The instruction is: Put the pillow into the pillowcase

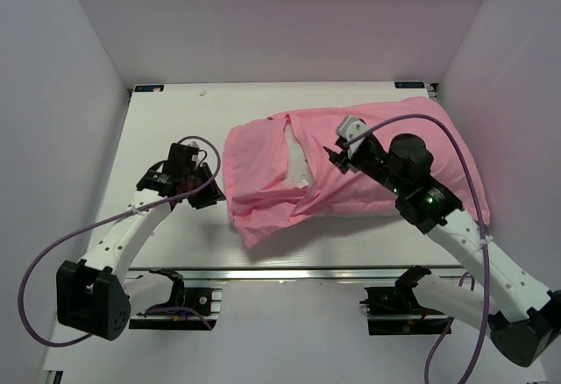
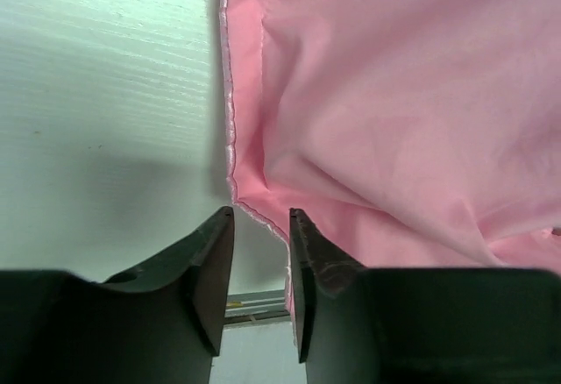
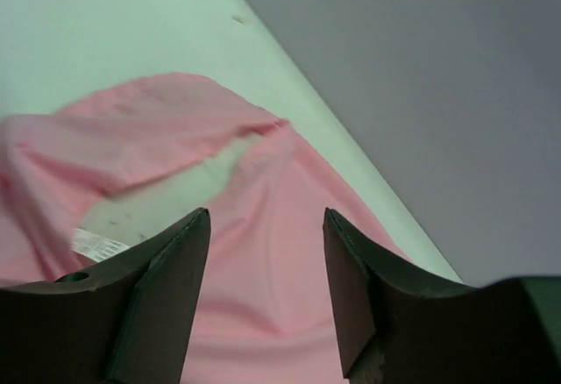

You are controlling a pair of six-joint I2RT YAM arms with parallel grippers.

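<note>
The pink pillowcase (image 1: 263,165) lies crumpled across the middle and right of the table. The white pillow (image 1: 296,160) shows only as a strip through a gap in the pink fabric; the rest is covered. My left gripper (image 1: 209,193) is at the pillowcase's left edge. In the left wrist view it (image 2: 261,213) is open with a narrow gap, and the pillowcase's (image 2: 394,95) hem runs just past the right fingertip without being clamped. My right gripper (image 1: 334,158) hovers open above the pillowcase (image 3: 272,252), near the gap. In the right wrist view it (image 3: 266,213) is empty, with the pillow (image 3: 175,191) ahead on the left.
The white table (image 1: 175,121) is enclosed by pale walls at the left, back and right. A metal rail (image 1: 307,272) runs along the near edge. A purple cable (image 1: 456,152) arcs over the pillowcase's right part. A small white label (image 3: 96,244) lies on the pillow.
</note>
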